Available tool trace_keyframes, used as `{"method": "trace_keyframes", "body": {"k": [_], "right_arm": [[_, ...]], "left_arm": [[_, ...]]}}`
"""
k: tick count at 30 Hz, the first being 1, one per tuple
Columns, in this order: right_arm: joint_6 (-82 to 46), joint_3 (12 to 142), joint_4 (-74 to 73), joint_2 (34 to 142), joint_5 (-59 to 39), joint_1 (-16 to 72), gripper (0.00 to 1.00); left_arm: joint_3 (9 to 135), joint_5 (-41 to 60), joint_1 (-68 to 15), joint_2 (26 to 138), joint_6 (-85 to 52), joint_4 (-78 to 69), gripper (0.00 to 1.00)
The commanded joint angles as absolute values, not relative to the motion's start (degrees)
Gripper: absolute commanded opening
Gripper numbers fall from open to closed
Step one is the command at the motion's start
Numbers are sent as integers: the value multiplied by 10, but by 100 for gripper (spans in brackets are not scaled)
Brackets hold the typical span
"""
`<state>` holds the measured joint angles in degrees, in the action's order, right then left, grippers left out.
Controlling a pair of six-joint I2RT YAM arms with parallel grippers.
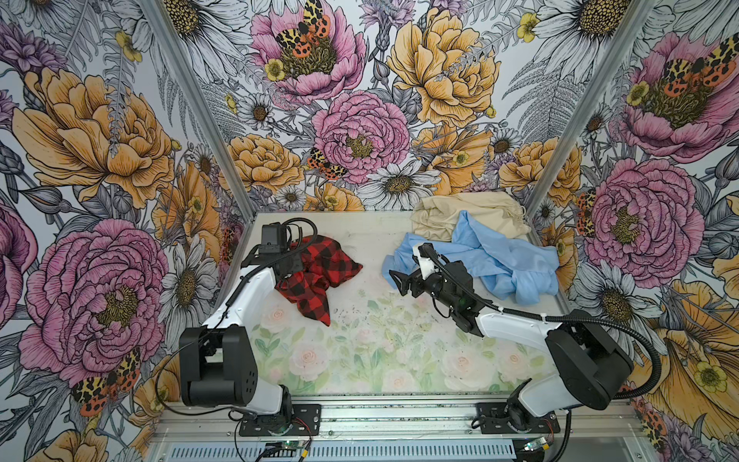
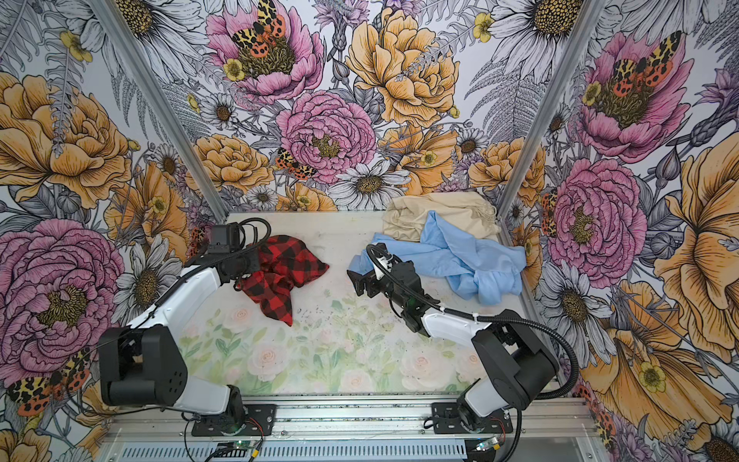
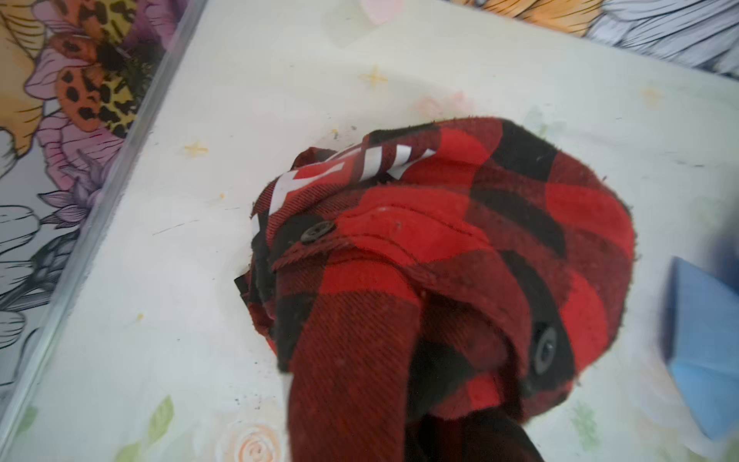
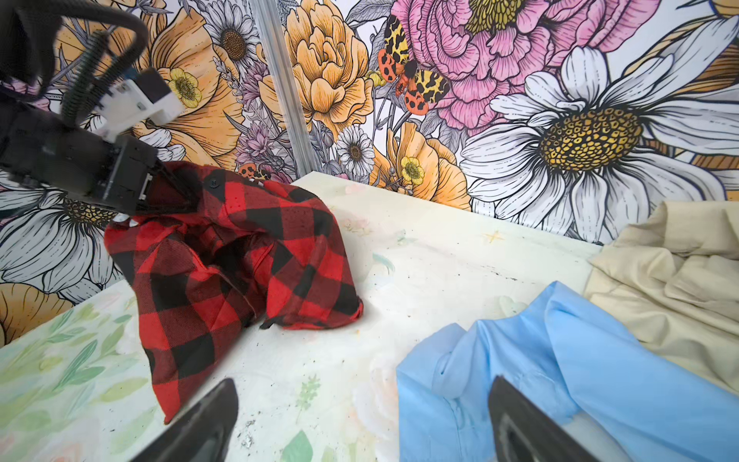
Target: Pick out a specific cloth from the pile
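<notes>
On the left half of the pale floral-print table (image 1: 360, 344): red-and-black buffalo-check flannel cloth (image 1: 320, 276), bunched up, well apart from the pile. Its white lettering shows in the left wrist view (image 3: 360, 168).
Pile: plain light blue cloth (image 1: 504, 260) lying partly over plain cream cloth (image 1: 460, 216), far right.
Left gripper (image 4: 176, 192): jaws clamped on the check cloth's upper far-left edge. I see the fabric hang from them, with the lower folds on the table.
Long axis: from the grip toward the near side, tail corner nearest me.
Right gripper (image 1: 396, 282): jaws wide apart and empty, just beside the blue cloth's left end, facing left.
Nearer arm: the left. I judge the next move to be a lift clear, away from the pile.
</notes>
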<state>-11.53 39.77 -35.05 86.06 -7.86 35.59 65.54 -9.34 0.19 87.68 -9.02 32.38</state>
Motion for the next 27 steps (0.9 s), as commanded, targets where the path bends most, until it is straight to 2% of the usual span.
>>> {"method": "trace_keyframes", "body": {"k": [1,8,9,12,17,19,20,23,27], "right_arm": [[-110,400,-365,860,-87,362,97],[-102,399,-363,858,-82,363,97],[-102,399,-364,859,-82,364,97],[-100,400,-364,864,-82,364,97],[-98,399,-363,864,-80,364,97],[-100,398,-365,866,-77,364,97],[-101,397,-368,867,-80,364,97],[-104,398,-374,874,-90,364,97],[-111,398,-379,876,-95,364,97]], "left_arm": [[705,-196,0,947,-84,344,0],[762,-212,-3,1069,-51,344,0],[764,-212,-3,1075,-46,344,3],[766,-201,-4,1065,-37,343,23],[751,-173,-26,943,36,344,80],[743,-175,-45,900,103,351,95],[738,-181,-55,883,144,352,99],[748,-186,-73,874,279,379,99],[829,-147,-89,931,508,521,99]]}}
